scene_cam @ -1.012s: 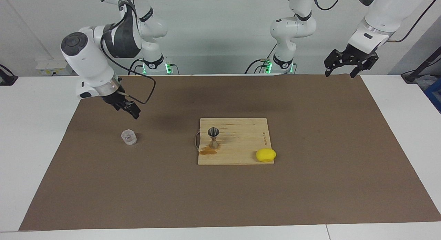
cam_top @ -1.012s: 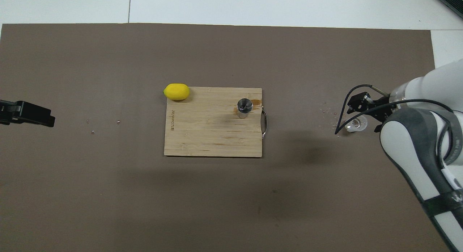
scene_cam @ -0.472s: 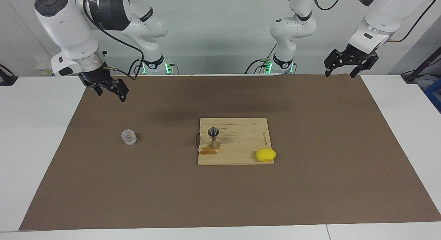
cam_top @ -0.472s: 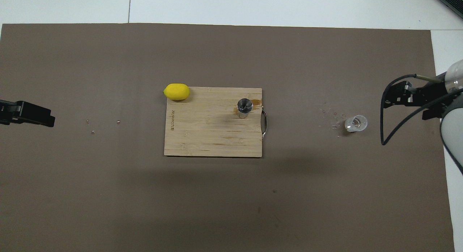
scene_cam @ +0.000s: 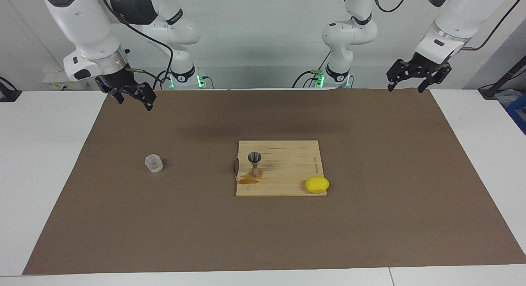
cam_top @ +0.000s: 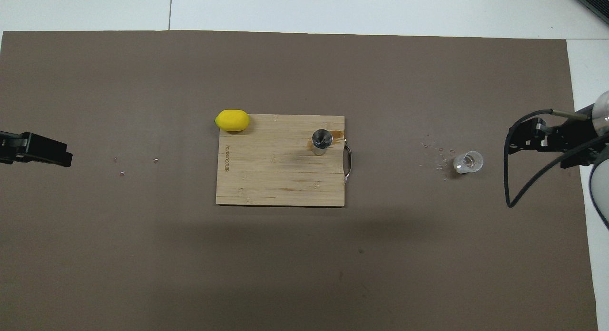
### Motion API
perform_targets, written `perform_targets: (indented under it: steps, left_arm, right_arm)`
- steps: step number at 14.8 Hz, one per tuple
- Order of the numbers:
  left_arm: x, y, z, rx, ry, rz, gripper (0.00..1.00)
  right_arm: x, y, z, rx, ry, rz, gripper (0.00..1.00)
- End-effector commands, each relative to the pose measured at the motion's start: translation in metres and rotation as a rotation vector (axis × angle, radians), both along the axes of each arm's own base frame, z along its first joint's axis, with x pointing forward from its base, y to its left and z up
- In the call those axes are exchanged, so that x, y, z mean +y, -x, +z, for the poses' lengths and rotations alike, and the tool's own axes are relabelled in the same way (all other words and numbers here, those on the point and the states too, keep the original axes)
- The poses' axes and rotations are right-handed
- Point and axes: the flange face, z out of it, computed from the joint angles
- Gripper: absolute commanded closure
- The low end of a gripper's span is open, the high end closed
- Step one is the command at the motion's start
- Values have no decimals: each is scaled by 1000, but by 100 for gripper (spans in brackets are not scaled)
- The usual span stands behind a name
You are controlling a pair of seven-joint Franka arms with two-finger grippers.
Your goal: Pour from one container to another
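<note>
Right claw pulled up and away, jaws wide, empty.

My right gripper [scene_cam: 132, 96] has lifted clear of the glass cup [scene_cam: 154, 163], which stands alone on the mat; the jigger [scene_cam: 254, 164] sits on the cutting board [scene_cam: 287, 183], spill beside it. The pour looks done. Left gripper [scene_cam: 413, 80] waits open.

A white desk [scene_cam: 37, 162] carries a large brown mat [scene_cam: 370, 220] that covers most of its top; a bare white strip shows along the edge farthest from the robots and at both ends. A pale wooden cutting board [scene_cam: 287, 171] lies flat near the mat's middle, with a metal handle [scene_cam: 234, 167] on its edge toward the right arm's end; a brownish wet stain [scene_cam: 248, 180] marks the board's corner by that handle. A yellow lemon [scene_cam: 317, 184] sits on the board's corner farthest from the robots, toward the left arm's end, overhanging the edge slightly; small bright specks [cam_top: 138, 162] lie scattered on the mat.
</note>
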Motion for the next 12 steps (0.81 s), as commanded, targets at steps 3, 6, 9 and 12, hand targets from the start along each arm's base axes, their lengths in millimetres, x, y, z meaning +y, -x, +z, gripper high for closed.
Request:
perform_targets:
  steps: [3, 6, 9, 12]
  left_arm:
    - [1, 5, 1, 8, -18, -10, 0]
    - [1, 5, 1, 8, -18, -10, 0]
    - [1, 5, 1, 8, -17, -10, 0]
    - [2, 5, 1, 8, -19, -8, 0]
  right_arm:
    - [-7, 2, 1, -56, -31, 106, 0]
    - [-2, -1, 1, -68, -23, 147, 0]
    - [2, -2, 1, -69, -26, 167, 0]
    - [1, -2, 2, -73, -18, 166, 0]
